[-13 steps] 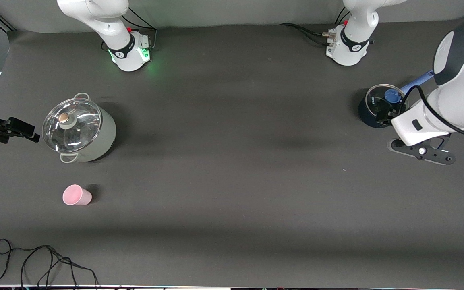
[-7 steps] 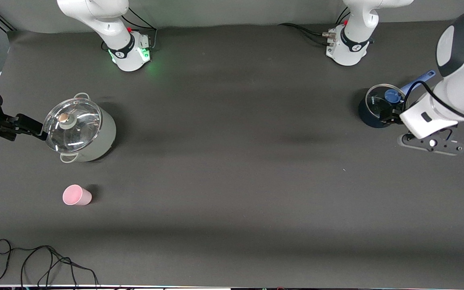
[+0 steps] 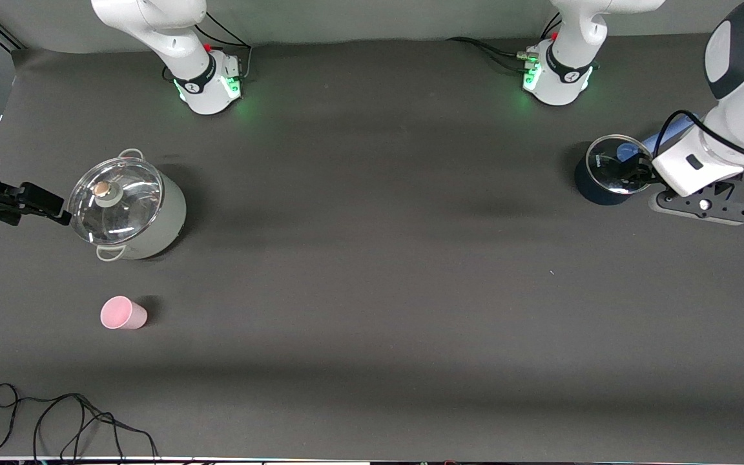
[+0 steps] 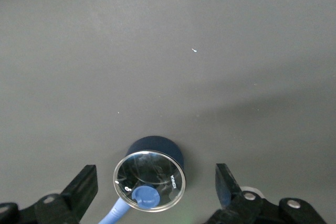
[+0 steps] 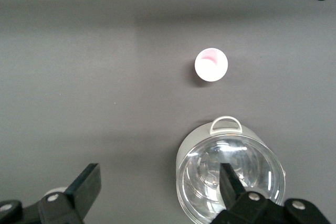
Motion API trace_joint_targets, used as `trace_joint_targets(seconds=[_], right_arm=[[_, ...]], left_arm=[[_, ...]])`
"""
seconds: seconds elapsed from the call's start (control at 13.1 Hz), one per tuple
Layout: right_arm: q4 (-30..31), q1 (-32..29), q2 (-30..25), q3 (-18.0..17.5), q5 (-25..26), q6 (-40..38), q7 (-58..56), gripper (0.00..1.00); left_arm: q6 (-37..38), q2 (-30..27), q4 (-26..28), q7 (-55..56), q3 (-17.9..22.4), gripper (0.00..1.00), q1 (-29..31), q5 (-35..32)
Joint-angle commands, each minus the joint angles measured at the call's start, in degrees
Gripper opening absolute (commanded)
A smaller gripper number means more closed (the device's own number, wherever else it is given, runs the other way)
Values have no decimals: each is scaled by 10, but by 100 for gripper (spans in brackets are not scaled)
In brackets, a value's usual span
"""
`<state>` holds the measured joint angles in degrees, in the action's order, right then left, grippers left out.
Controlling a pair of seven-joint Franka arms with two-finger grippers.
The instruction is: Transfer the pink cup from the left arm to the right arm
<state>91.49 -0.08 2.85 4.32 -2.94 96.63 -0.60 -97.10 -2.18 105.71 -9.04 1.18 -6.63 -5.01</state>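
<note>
The pink cup (image 3: 123, 313) stands upright on the dark surface (image 3: 372, 290) toward the right arm's end, untouched and apart from both tools; in the right wrist view the pink cup (image 5: 211, 65) shows its round open mouth facing up. Farther from the front camera than the cup, and near it, stands a pale green pot (image 3: 128, 206) with a glass lid (image 3: 115, 200) seated on it and a small knob at the lid's centre. The right tool (image 3: 36, 203) hangs beside that pot, its tips just at the lid's rim as seen from the front; whether they touch the pot cannot be told. Its fingers (image 5: 84, 187) are spread wide with nothing between them, one of them overlapping the pot's lid in the right wrist view. At the left arm's end of the surface stands a small dark blue pan (image 3: 604, 177) with a glass lid (image 4: 149, 180) and a light blue handle (image 4: 116, 212). The left tool (image 3: 701, 206) is up beside this pan, toward the end of the surface, its fingers (image 4: 227, 183) standing wide apart and gripping nothing; the pan shows between them in the left wrist view. A black cable (image 3: 68, 420) lies looped on the surface near the front camera's edge, nearer to it than the cup.
</note>
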Motion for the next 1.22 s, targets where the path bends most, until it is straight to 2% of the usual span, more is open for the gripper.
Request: trace_joint_targets(seconds=[0.0, 0.15, 0.53, 1.15], right_arm=[[-3, 13, -5, 14, 8, -7, -5, 100], [-3, 13, -5, 14, 8, -7, -5, 100], [-4, 14, -3, 14, 8, -7, -5, 100], [-6, 14, -4, 15, 9, -49, -50, 100]], left_arm=[[-5, 9, -31, -17, -11, 100, 13, 6], [-2, 34, -75, -13, -29, 100, 32, 31], [-7, 70, -145, 2, -29, 100, 29, 54], [32, 69, -144, -6, -28, 100, 33, 59]])
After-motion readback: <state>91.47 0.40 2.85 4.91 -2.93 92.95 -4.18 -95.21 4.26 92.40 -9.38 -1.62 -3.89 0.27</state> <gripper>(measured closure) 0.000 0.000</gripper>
